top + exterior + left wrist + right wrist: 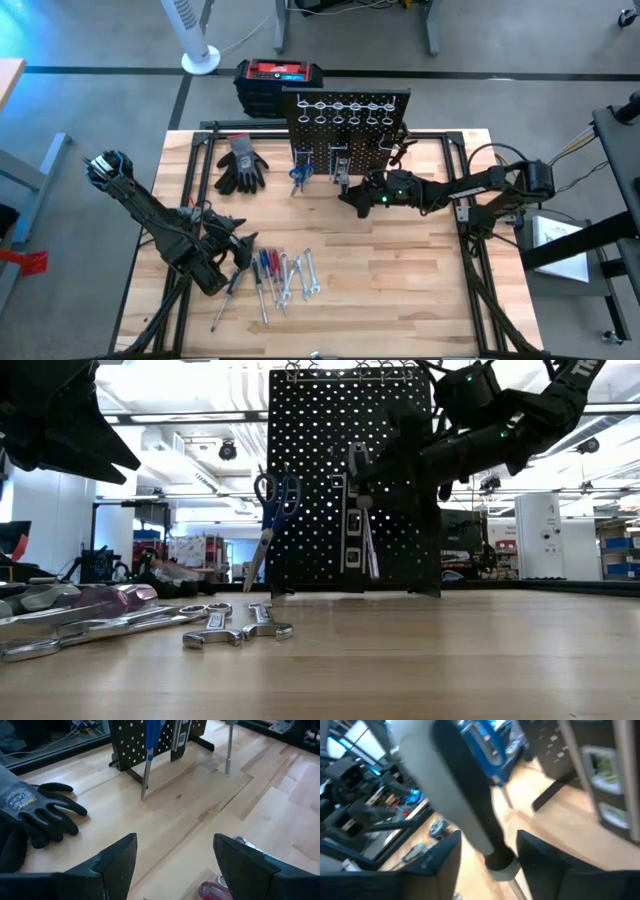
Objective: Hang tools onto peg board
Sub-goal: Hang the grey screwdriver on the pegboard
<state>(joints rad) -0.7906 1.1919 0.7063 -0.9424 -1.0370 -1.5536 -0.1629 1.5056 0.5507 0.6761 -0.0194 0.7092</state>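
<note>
Right gripper (352, 196), jaws parted around a grey-handled tool (465, 795) without clamping it, sits just before the peg board (347, 122) at the bench's far edge; tool axis upright. Blue-handled scissors (268, 510) hang beside. Left gripper (237, 250), open and empty, hovers over loose screwdrivers (262, 275) and wrenches (298, 277) near the front edge. Gloves (240, 165) lie clear.

Pale smooth wood table (400, 270); matt black perforated peg board (330, 450); shiny metal wrenches (235, 628) (gloves (35, 812) knitted, rubber-coated).
</note>
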